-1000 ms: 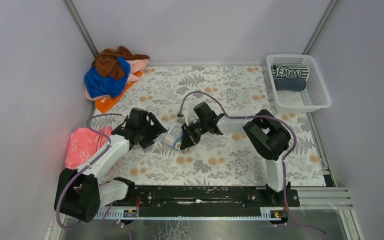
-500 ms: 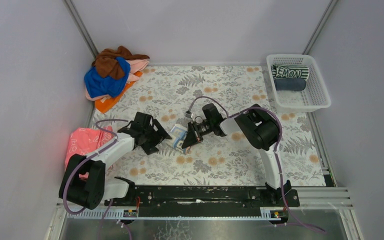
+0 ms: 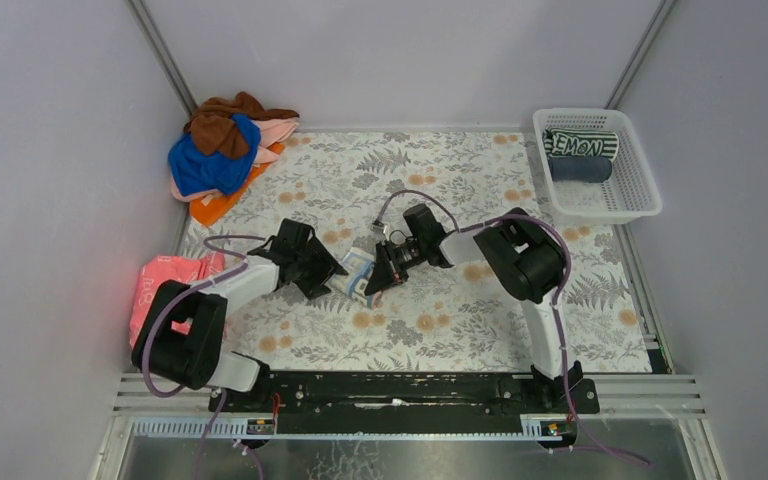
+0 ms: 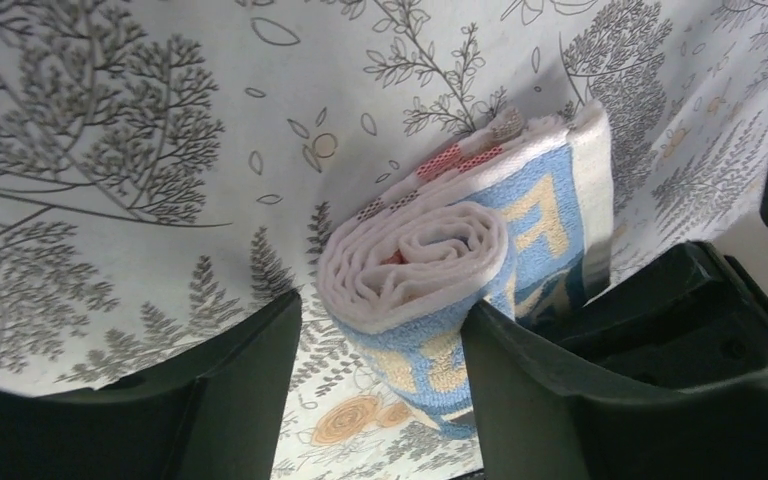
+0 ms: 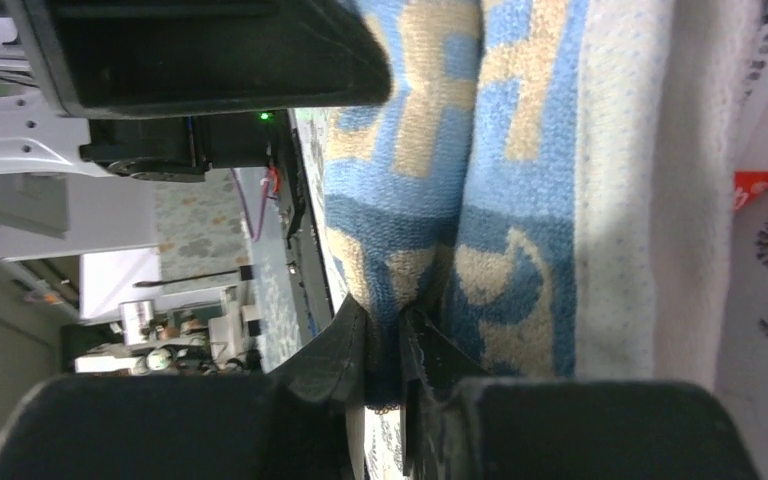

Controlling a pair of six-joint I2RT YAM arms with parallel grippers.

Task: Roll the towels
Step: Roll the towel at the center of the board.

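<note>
Left wrist view: left gripper (image 4: 382, 318) stood with its jaws apart, straddling the spiral end of the rolled, letter-printed blue, orange and white terry towel (image 4: 440, 240), which lay on the grey-floral table cover (image 4: 110, 150). Right wrist view: right gripper (image 5: 386, 335) was pinched together on a fold of that towel. Top external view: the roll lay mid-table between both grippers, well apart from the white plastic lattice basket (image 3: 605, 214) and the heap of plain towels (image 3: 222, 150).

Centre of floral-cloth table (image 3: 440, 165): rolled letter-printed terry towel (image 3: 358, 270) is laid.
Far-left corner: plain terry towels (image 3: 222, 150) are heaped.
Far-right: white plastic lattice basket (image 3: 644, 200) is set.
</note>
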